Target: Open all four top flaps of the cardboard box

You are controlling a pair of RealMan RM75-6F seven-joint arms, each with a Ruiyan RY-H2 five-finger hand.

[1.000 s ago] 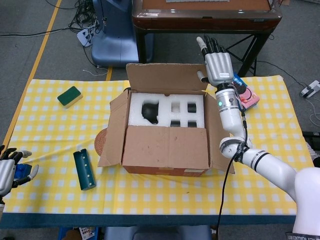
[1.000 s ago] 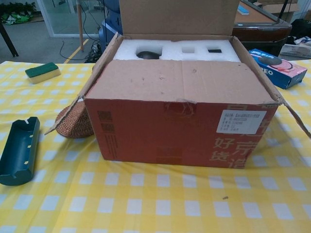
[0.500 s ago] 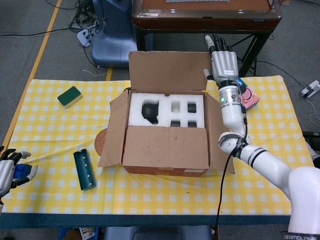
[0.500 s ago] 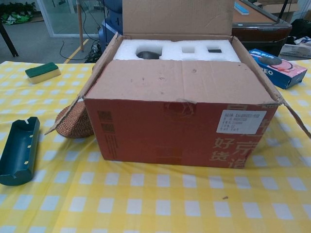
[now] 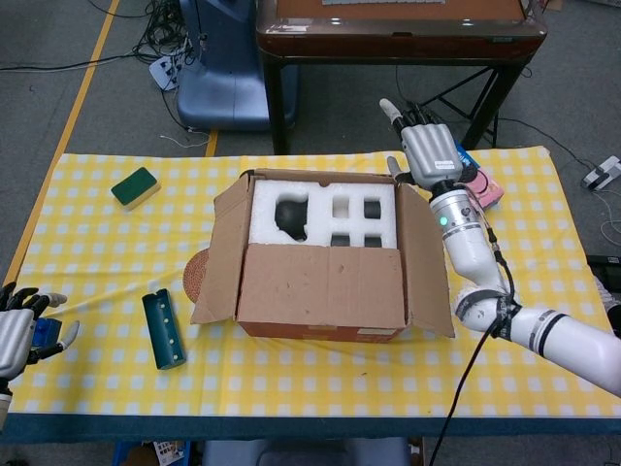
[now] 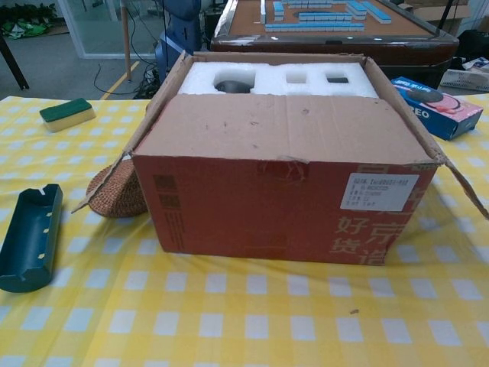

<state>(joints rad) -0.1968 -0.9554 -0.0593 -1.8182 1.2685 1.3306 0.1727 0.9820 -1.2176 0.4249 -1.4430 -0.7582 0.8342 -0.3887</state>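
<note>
One robot hand (image 5: 430,152), fingers spread, hovers beside the cardboard box's (image 5: 325,254) far-right corner.

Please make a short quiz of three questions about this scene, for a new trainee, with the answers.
1. True or false: the green sponge lies inside the cardboard box.
2. Which hand is beside the box's far right corner: A left, B right?
3. Fill in: the packing in the box is white ____.

Key: 1 false, it lies on the table. 2 B, the right hand; the left hand is at the table's near left edge. 3 foam.
</note>
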